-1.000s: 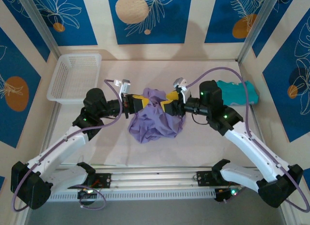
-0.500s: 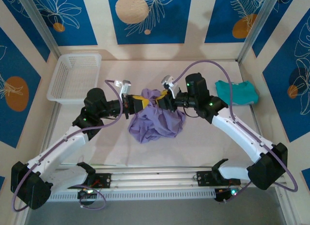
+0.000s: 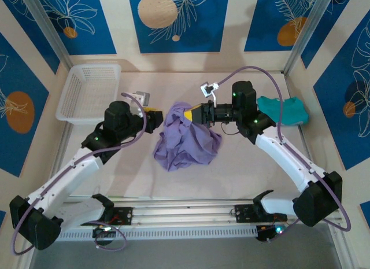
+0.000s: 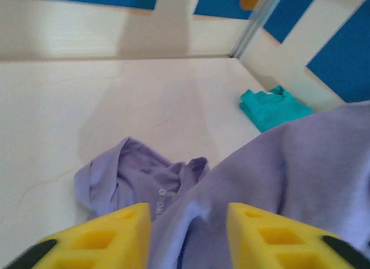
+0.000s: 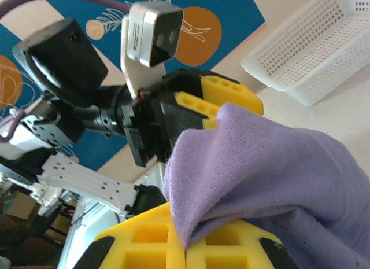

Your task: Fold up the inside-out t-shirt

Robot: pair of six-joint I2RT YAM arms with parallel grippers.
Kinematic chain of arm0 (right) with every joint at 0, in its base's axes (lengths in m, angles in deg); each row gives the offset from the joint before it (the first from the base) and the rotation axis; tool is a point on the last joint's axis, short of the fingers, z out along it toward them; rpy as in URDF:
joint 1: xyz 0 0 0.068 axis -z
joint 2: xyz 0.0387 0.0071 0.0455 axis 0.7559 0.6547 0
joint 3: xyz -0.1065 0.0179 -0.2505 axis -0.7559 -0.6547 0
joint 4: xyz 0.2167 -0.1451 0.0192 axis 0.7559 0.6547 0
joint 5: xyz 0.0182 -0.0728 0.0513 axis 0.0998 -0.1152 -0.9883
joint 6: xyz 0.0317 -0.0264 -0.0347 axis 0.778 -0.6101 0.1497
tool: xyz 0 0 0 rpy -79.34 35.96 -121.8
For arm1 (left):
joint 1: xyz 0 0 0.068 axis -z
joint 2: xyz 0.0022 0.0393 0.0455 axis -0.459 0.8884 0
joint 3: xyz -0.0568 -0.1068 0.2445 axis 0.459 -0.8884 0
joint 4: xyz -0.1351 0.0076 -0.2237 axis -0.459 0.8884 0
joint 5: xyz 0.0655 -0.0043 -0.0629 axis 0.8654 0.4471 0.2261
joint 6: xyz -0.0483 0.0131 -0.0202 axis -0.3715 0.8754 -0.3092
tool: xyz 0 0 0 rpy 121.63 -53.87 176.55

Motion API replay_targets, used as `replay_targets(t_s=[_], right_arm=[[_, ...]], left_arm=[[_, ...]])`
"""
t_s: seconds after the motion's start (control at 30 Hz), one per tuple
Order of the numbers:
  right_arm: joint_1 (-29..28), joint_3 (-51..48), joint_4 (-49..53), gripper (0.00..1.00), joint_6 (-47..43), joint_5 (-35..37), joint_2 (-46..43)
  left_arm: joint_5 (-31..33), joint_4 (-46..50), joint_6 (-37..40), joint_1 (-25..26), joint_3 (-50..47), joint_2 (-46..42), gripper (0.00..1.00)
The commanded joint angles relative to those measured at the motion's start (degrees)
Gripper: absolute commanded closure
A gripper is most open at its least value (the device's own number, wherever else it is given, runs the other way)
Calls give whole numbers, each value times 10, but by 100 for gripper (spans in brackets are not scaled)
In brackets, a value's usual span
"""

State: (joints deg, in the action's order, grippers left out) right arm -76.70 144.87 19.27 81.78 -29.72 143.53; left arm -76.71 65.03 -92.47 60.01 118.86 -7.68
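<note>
Top external view showed the lavender t-shirt [image 3: 186, 143] bunched at centre frame. Half a second earlier the right gripper [image 3: 189, 113] was closing; now it pinched the shirt's upper fold. The left gripper [image 3: 155, 114], clamped before, had parted its fingers and drawn back leftward.

A white mesh basket [image 3: 89, 92] sits at the far left corner of the pale tabletop [image 3: 179, 87], close against the wall. Well apart from it, at the far right, lies a rumpled teal-green garment [image 3: 286, 110]. Blue wall panels [image 3: 173, 20] with orange discs and white leaf outlines stand behind
</note>
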Motion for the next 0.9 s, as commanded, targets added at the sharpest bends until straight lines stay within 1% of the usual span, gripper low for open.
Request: replay_targets(t_s=[0.0, 0.13, 0.23, 0.3, 0.37, 0.43, 0.5, 0.53, 0.6, 0.63, 0.67, 0.7, 0.73, 0.77, 0.8, 0.87], right_arm=[[-5, -13, -46, 100, 79, -6, 9], [-4, -20, -66, 100, 94, 5, 13], [-4, -20, -71, 100, 97, 4, 16], [-5, -20, -73, 100, 95, -2, 17], [-5, -21, -73, 100, 90, -12, 16], [-5, -22, -71, 100, 84, -24, 14], [-4, -22, -60, 100, 69, -33, 11], [-4, -19, -48, 100, 55, -42, 10], [1, -8, 1, 100, 12, -61, 12], [8, 3, 41, 100, -19, -74, 15], [20, 15, 82, 100, -47, -85, 19], [32, 20, 109, 100, -60, -91, 22], [49, 17, 114, 100, -57, -101, 23], [64, 9, 97, 100, -40, -112, 22], [77, 3, 79, 100, -23, -119, 23], [90, 6, 62, 96, -1, -123, 29]], left_arm=[[59, 58, 30, 19, 11, -40, 52], [36, 53, 41, 54, 4, -70, 47], [12, 39, 55, 76, 6, -64, 44], [10, 39, 69, 85, 20, -43, 43], [21, 43, 80, 86, 38, -13, 43], [32, 49, 93, 86, 58, 20, 44], [28, 47, 99, 86, 77, 51, 46], [20, 39, 97, 86, 85, 63, 51], [-9, 16, 87, 84, 92, 75, 67], [-33, 4, 79, 83, 91, 77, 76], [-67, -12, 71, 80, 88, 74, 86], [-104, -26, 64, 77, 81, 69, 92], [-148, -44, 54, 73, 71, 61, 97], [-194, -68, 41, 68, 56, 52, 100], [-230, -87, 29, 64, 43, 43, 100], [-304, -143, -1, 56, 11, 22, 100]])
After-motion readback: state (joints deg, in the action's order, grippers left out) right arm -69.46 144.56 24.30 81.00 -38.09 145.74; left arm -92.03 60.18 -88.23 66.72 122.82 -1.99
